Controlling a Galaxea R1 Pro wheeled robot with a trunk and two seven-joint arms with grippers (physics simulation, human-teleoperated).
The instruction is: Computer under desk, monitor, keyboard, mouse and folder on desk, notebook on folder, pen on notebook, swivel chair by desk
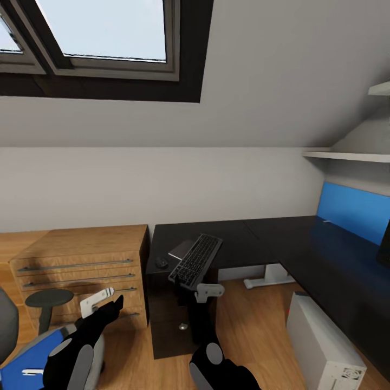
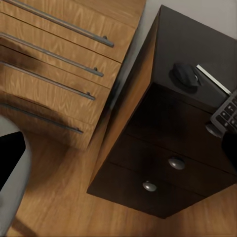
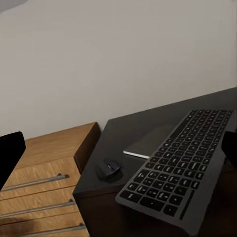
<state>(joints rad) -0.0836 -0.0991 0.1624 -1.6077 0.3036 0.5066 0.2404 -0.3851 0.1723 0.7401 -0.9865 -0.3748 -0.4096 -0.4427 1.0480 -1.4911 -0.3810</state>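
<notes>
The flat black keyboard (image 1: pixel 195 261) lies askew on the dark L-shaped table (image 1: pixel 238 238), its near end past the edge, not held by the right gripper (image 1: pixel 187 284)'s open jaws. Just beside it lie the black mouse (image 1: pixel 161 263) and a thin grey slab (image 1: pixel 181 250), perhaps the notebook. The keyboard is not yet in hand; next it needs gripping and carrying toward the monitor end. The left gripper (image 1: pixel 111 303)'s jaws: cannot tell.

A black keyboard (image 3: pixel 180 165) is tilted, its near end jutting out past the dark table's (image 3: pixel 123 131) edge. Just beyond it a flat grey notebook (image 3: pixel 148 143) lies on the table, and a black mouse (image 3: pixel 108 169) sits near the table's left corner. Left of the table stands a wooden dresser (image 3: pixel 47 173) with metal bar handles. A plain pale wall (image 3: pixel 113 54) rises behind.
</notes>
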